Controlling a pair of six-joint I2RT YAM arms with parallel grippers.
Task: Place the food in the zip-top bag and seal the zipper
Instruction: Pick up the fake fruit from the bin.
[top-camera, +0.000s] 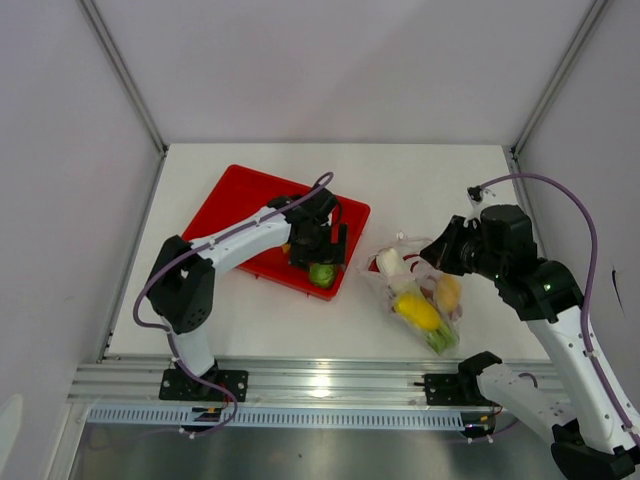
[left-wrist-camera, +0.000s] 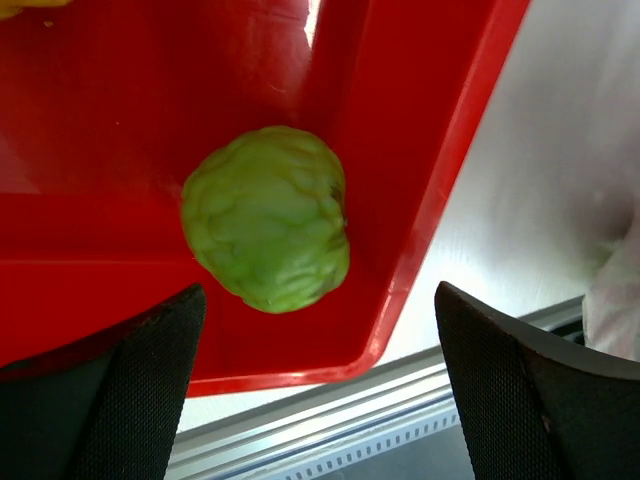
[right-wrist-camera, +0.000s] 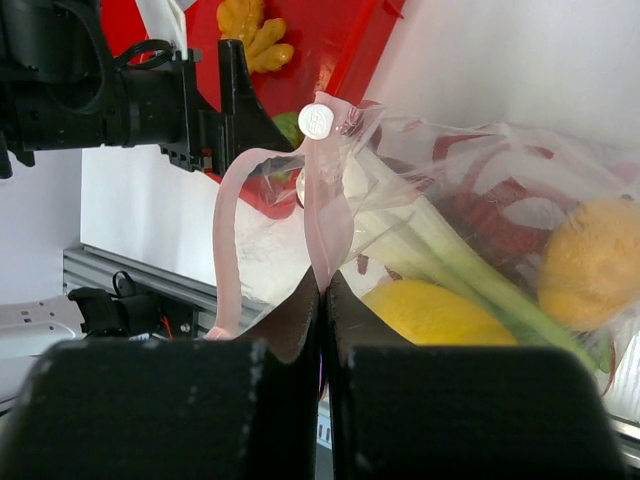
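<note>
**Stock on the desk: tray, bag and both grippers**

Surface: a white desk (top-camera: 440, 180), with pale walls (top-camera: 330, 60) on three sides and a ribbed metal rail (top-camera: 330, 380) along the near edge.

Item 1: the red tray (top-camera: 235, 200), left of centre, sits askew to the desk edges; in it you have the green round fruit (left-wrist-camera: 268, 218) in the near right corner and the orange ruffled piece (right-wrist-camera: 250, 30) farther in.

Item 2: the zip-top bag (top-camera: 420, 295) lies on the desk just right of the tray; its long axis runs diagonally from far-left to near-right, mouth toward the tray; inside, the leek (top-camera: 392, 268) lies along that axis, white end at the mouth; two yellow oval fruits (top-camera: 416, 308) sit beside it, and red chillies (right-wrist-camera: 490, 200) show through the plastic.

Item 3: your left gripper (left-wrist-camera: 318, 290) is spread wide above the green fruit and holds nothing.

Item 4: your right gripper (right-wrist-camera: 322, 290) is clenched on the zipper (right-wrist-camera: 325, 200) at the bag's mouth.
</note>
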